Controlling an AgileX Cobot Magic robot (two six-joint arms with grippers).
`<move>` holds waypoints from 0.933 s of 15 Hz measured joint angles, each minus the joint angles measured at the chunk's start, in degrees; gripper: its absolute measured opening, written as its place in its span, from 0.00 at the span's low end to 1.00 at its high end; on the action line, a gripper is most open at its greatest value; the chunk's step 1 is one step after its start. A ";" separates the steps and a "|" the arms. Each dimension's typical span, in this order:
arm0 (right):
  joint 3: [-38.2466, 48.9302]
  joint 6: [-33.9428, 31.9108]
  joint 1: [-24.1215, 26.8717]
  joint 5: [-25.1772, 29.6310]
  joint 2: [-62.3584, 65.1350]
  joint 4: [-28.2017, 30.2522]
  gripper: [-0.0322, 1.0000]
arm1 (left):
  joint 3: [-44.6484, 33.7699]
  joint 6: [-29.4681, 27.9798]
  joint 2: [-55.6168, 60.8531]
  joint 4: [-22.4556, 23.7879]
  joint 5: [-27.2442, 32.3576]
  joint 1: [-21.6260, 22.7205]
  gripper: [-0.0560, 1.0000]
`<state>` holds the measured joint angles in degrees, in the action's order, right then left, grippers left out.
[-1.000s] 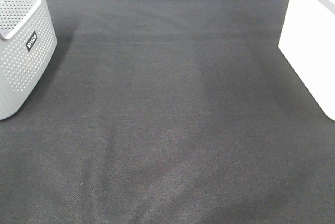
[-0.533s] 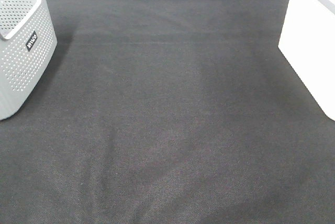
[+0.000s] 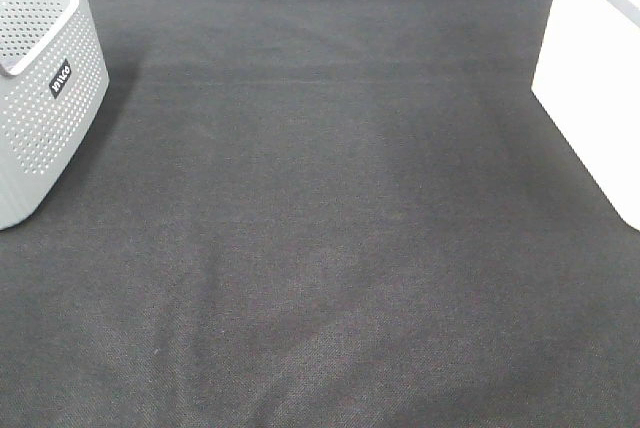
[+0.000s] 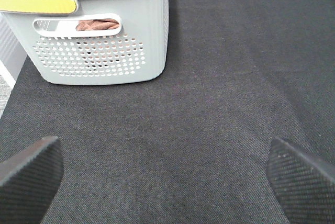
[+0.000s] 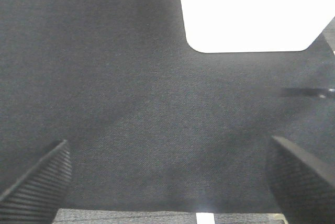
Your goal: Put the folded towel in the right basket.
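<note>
Pinkish towel inside grey basket, probably soft and light; best pinched at folded edge. Both jaws spread wide.

Perforated basket far left on the cloth, white bin far right.

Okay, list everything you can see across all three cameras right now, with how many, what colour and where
Perforated basket: one, grey, far left edge of the table in the high view; the left wrist view shows a yellow strip on its rim.
Cloths in the basket: at least two, one brownish behind the handle slot, one bluish grey at the top; exact count unclear.
White container: one, white, far right edge of the table; its inside is not visible.
Table cover: one, black fabric, across the whole surface.
Left gripper: open, black fingertips wide apart, holding nothing.
Right gripper: open, black fingertips wide apart, holding nothing.
</note>
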<state>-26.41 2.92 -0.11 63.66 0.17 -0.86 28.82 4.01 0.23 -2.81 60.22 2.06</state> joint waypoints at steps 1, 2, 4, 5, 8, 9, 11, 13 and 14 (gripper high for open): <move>0.00 0.00 0.00 0.06 0.00 -0.52 0.97 | 0.00 0.00 0.00 0.00 0.00 0.00 0.99; 0.00 0.00 0.00 0.00 0.00 -1.09 0.96 | 0.00 0.00 0.00 0.00 0.00 0.00 0.99; 0.00 -0.06 0.00 0.00 0.00 -1.89 0.96 | 0.00 0.00 0.00 0.00 0.00 0.00 0.99; 0.17 0.00 0.00 -0.11 0.00 -1.95 0.96 | 0.00 0.00 0.00 0.00 0.00 0.00 0.99; 0.34 0.00 0.00 -0.23 0.00 -1.95 0.96 | 0.00 0.00 0.00 0.00 0.00 0.00 0.99; 0.34 0.00 0.00 -0.29 0.00 -2.06 0.96 | 0.00 0.00 0.00 0.00 0.00 0.00 0.99; 0.34 0.00 0.00 -0.34 0.00 -2.06 0.96 | 0.00 0.00 0.00 0.00 0.00 0.00 0.99; 0.34 0.00 0.00 -0.34 0.00 -2.06 0.96 | 0.00 0.00 0.00 0.00 0.00 0.00 0.99; 0.34 0.00 0.00 -0.34 0.00 -2.06 0.96 | 0.00 0.00 0.00 0.00 0.00 0.00 0.99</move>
<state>-26.07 2.92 -0.11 63.31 0.17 -2.92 28.82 4.01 0.23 -2.81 60.22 2.06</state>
